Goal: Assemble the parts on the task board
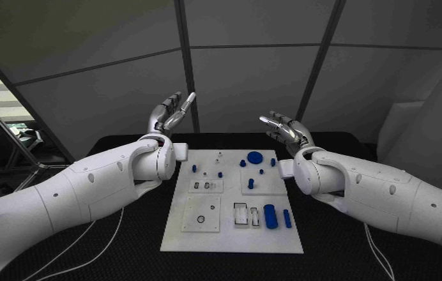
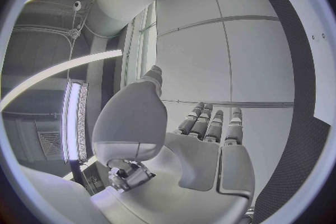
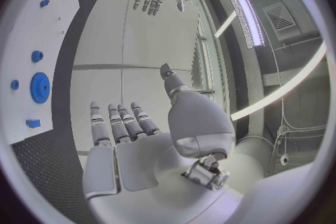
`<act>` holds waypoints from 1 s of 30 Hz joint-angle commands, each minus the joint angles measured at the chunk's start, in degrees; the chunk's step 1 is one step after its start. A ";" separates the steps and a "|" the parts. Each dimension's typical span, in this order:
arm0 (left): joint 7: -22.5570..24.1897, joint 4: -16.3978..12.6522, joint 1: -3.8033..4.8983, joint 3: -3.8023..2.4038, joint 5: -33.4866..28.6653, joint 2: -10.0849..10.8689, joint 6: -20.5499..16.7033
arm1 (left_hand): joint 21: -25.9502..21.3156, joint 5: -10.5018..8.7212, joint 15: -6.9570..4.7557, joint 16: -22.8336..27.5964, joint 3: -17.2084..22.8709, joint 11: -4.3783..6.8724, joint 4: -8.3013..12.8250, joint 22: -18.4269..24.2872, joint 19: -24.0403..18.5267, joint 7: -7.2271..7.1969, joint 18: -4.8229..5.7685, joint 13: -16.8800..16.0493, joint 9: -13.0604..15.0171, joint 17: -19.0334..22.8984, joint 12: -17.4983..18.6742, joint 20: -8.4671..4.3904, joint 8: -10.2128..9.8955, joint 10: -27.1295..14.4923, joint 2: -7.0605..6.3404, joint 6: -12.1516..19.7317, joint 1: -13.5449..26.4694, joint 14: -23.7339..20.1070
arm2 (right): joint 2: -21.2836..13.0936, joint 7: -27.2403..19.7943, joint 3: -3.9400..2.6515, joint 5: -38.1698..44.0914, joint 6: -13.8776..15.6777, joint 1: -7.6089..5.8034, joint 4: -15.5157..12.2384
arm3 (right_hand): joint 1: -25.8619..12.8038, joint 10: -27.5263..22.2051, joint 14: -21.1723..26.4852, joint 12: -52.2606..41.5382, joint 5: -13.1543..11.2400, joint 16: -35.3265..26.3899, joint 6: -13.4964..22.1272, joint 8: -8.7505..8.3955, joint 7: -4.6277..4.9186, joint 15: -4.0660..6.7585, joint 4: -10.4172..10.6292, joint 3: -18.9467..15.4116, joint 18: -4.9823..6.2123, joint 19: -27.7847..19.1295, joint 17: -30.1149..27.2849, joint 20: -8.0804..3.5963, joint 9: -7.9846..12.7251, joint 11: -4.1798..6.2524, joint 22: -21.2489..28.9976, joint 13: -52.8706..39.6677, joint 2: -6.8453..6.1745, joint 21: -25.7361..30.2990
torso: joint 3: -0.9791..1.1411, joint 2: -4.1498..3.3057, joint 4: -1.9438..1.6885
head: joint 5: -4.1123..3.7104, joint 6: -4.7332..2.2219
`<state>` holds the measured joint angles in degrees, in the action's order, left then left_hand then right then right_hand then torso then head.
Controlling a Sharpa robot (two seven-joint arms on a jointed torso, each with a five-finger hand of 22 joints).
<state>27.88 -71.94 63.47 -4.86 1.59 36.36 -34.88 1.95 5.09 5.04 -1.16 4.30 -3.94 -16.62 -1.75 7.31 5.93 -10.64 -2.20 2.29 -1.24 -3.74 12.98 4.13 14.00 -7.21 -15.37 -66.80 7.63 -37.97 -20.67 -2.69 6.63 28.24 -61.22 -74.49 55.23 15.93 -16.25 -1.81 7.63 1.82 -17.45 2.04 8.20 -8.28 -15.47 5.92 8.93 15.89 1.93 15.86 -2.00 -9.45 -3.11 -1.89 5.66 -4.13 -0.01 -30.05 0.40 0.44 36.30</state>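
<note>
The white task board (image 1: pixel 212 237) lies in the middle of the black table. Several blue parts sit on it: a round gear (image 1: pixel 254 158) near its far edge, small pegs beside it, and a long cylinder (image 1: pixel 270 216) with a thinner one (image 1: pixel 287 218) near the front right. My left hand (image 1: pixel 171 114) is raised above the table's far left, fingers spread, holding nothing. My right hand (image 1: pixel 287 128) is raised at the far right, fingers apart and empty. The left wrist view shows the left hand (image 2: pixel 210 140) flat and open; the right wrist view shows the right hand (image 3: pixel 126 134) likewise, with the gear (image 3: pixel 40 87) on the board.
The black table (image 1: pixel 341 255) extends on both sides of the board. Grey wall panels stand behind the table. Cables (image 1: pixel 92 243) trail across the table at the left, and one runs at the right.
</note>
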 commanded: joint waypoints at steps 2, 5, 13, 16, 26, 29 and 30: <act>-0.04 0.93 0.23 -0.22 2.02 -0.42 4.86 | 0.57 0.12 0.71 -0.29 0.54 -1.32 -0.38 -0.25 0.77 1.45 0.28 -0.21 0.18 -0.20 -0.87 0.55 0.73 1.15 0.86 -0.64 -0.90 1.65 | 1.03 5.37 -0.40 5.88 -11.32 -0.33 2.43 | 11.03 21.13 -17.26 -3.51 1.06 2.99 -17.54 3.43 6.61 -3.60 -0.81 2.83 0.01 10.04 1.44 0.81 -1.65 -3.62 -2.55 -1.67 0.24 -5.21 | 0.00 0.02 0.01 | 0.01 0.00; -0.04 0.93 0.23 -0.22 2.02 -0.42 4.86 | 1.01 -0.12 1.13 -0.47 1.23 -2.19 -0.24 -0.46 1.43 2.28 0.19 -0.39 0.37 -0.36 -1.91 0.67 1.60 2.80 2.26 -1.81 -1.47 3.24 | 1.49 6.17 -0.58 6.63 -12.90 -0.41 3.48 | 13.99 31.56 -27.75 -5.04 1.79 5.01 -25.90 5.03 6.48 -3.70 -1.12 3.90 -0.12 18.49 2.11 0.67 -2.24 -3.40 -4.49 -2.14 -0.30 -9.33 | 0.00 0.02 0.01 | 0.01 0.00; -0.20 0.38 0.23 -0.21 1.15 2.23 9.98 | 7.13 -0.85 3.64 -3.09 1.31 -5.68 2.06 -3.50 13.57 5.46 0.13 -1.41 1.83 -1.81 -7.65 2.22 7.49 15.35 3.62 -13.02 -6.29 18.41 | -0.33 2.00 -0.67 27.85 -5.60 -0.48 6.58 | 16.86 37.95 -36.00 -3.84 2.83 5.90 -33.99 5.01 4.90 -2.04 -1.16 6.38 1.19 23.77 1.85 0.32 -1.87 -1.81 -5.41 -1.73 -1.81 -12.77 | -0.09 -0.91 -0.01 | 0.10 0.60; -0.37 -0.29 0.24 -0.21 1.70 2.80 10.20 | 12.30 -0.72 4.23 -5.62 0.82 -6.49 3.67 -5.85 23.69 6.29 0.11 -1.79 2.38 -2.82 -10.39 2.76 10.12 22.86 3.82 -18.78 -7.60 31.04 | -0.83 2.14 -0.69 30.39 -5.35 -0.60 6.43 | 17.03 39.30 -37.35 -3.17 3.08 5.77 -35.19 4.59 4.53 -1.63 -1.15 7.26 1.42 24.68 1.79 0.15 -1.79 -1.44 -5.45 -1.72 -2.32 -13.38 | -0.12 -1.24 -0.11 | 0.11 0.63; -1.13 -4.34 0.30 -0.21 2.78 5.38 10.60 | 18.07 -0.20 4.26 -9.00 -0.68 -7.29 7.90 -7.39 33.45 7.02 0.11 -1.53 2.31 -3.69 -11.85 2.70 12.91 33.88 5.39 -27.77 -9.35 46.01 | -1.53 3.54 -0.70 39.16 -6.29 -2.65 6.97 | 17.56 43.36 -43.14 -1.92 2.86 6.16 -38.72 3.42 3.47 0.35 -1.15 9.81 1.65 31.08 1.94 -1.81 -1.82 -0.13 -6.87 -1.72 -4.33 -17.92 | -0.24 -2.98 -0.87 | -0.40 0.16; -1.37 -6.15 0.31 -0.21 2.88 6.53 10.68 | 19.02 -0.12 3.97 -9.18 -0.97 -7.03 8.52 -7.63 34.99 6.98 0.10 -1.49 2.14 -3.97 -11.51 2.39 12.83 35.07 5.73 -28.61 -9.41 47.89 | -1.36 4.93 -0.70 43.60 -7.55 -3.70 7.47 | 17.97 45.29 -46.22 -2.06 2.65 6.97 -39.99 3.32 2.94 1.63 -1.14 10.27 1.64 34.97 2.23 -3.35 -1.86 0.58 -8.44 -1.79 -5.02 -21.38 | -0.31 -3.65 -1.08 | -0.70 0.04; -1.43 -6.68 0.31 -0.21 2.90 6.88 10.70 | 19.40 -0.11 3.83 -9.32 -1.05 -6.92 8.71 -7.75 35.58 6.94 0.10 -1.50 2.10 -4.12 -11.42 2.25 12.81 35.46 5.83 -28.88 -9.44 48.62 | -1.26 5.43 -0.70 45.04 -7.88 -4.02 7.59 | 18.00 45.79 -47.02 -2.00 2.62 7.11 -40.37 3.28 2.76 1.94 -1.09 10.38 1.55 35.64 2.26 -3.76 -1.86 0.77 -8.90 -1.78 -5.24 -22.31 | -0.34 -3.85 -1.11 | -0.75 -0.05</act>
<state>26.75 -77.96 63.65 -4.99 3.59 42.97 -25.40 21.25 4.85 8.88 -10.32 3.19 -10.81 -8.05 -9.48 42.77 11.39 -10.67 -3.79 4.42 -5.31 -15.31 15.24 16.70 49.30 -1.57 -43.98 -75.94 56.03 -39.38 -16.62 -3.33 43.96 21.64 -64.80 -66.99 72.54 58.10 -57.93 -4.40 10.29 7.81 -54.89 5.87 11.82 -8.24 -16.58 14.86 9.83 45.62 3.86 14.27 -3.73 -9.81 -9.85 -3.58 1.98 -21.32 -0.26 -33.03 -0.46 -0.14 36.37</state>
